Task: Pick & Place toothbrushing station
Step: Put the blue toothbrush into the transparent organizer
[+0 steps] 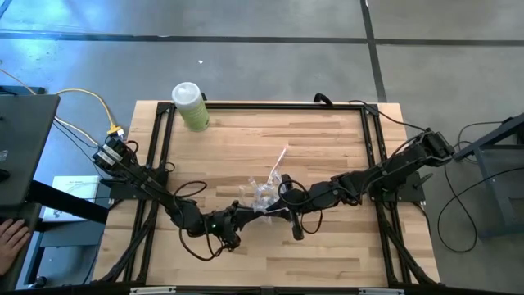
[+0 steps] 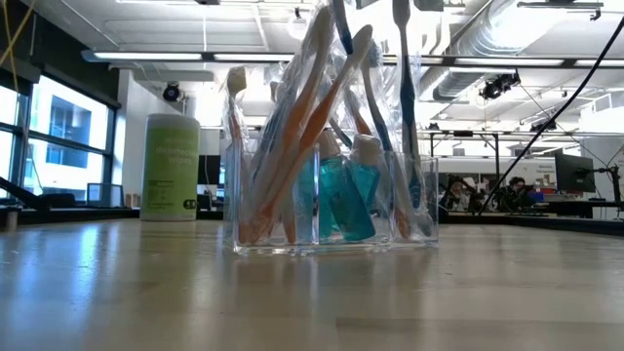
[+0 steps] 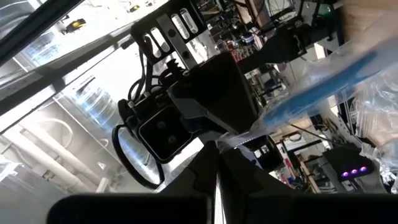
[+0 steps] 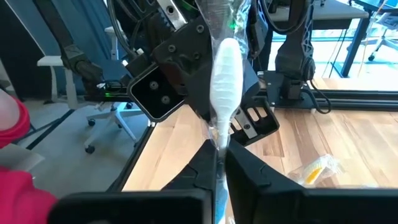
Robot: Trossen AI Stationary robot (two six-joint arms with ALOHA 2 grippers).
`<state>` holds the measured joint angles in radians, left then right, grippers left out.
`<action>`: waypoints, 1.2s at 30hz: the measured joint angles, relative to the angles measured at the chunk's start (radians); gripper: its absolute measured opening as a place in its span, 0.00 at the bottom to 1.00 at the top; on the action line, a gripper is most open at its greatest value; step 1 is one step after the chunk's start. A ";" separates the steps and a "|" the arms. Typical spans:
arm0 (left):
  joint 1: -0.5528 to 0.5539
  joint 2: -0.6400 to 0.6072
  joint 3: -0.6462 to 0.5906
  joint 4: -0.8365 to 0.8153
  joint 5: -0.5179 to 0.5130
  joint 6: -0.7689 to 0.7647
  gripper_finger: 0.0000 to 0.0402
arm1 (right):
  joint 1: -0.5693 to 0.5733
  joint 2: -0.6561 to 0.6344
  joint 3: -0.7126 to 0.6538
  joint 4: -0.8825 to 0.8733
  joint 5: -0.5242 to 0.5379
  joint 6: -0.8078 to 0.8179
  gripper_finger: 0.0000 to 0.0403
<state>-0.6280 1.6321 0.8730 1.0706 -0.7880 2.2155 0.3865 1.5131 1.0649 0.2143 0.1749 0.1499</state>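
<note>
Holder (image 2: 331, 210): one, clear plastic, centre frame.
Toothbrushes (image 2: 310, 117): count unclear.
Teal bottles (image 2: 343, 195): two.
Right gripper (image 4: 217, 163): clamped on one wrapped toothbrush (image 4: 224, 68).
Left gripper (image 3: 216, 163): closed together.
Green bottle (image 1: 191, 106): one, upper left.

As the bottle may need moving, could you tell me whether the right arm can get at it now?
Probably not now: the right gripper is shut on a toothbrush by the holder, and the bottle stands at the far left corner. The left gripper is shut by the holder too.
</note>
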 joint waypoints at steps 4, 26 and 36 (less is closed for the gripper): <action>-0.006 0.000 0.000 0.000 0.020 -0.014 0.01 | 0.000 0.000 0.000 0.001 -0.002 -0.001 0.03; -0.109 0.000 0.003 0.077 0.136 -0.348 0.01 | 0.000 0.000 0.000 0.002 -0.016 0.006 0.02; -0.165 -0.004 0.002 0.441 -0.059 -0.823 0.01 | 0.028 -0.002 0.000 0.000 0.031 -0.062 0.02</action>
<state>-0.7932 1.6278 0.8753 1.5114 -0.8468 1.3921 0.4142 1.5110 1.0653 0.2143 0.2056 0.0880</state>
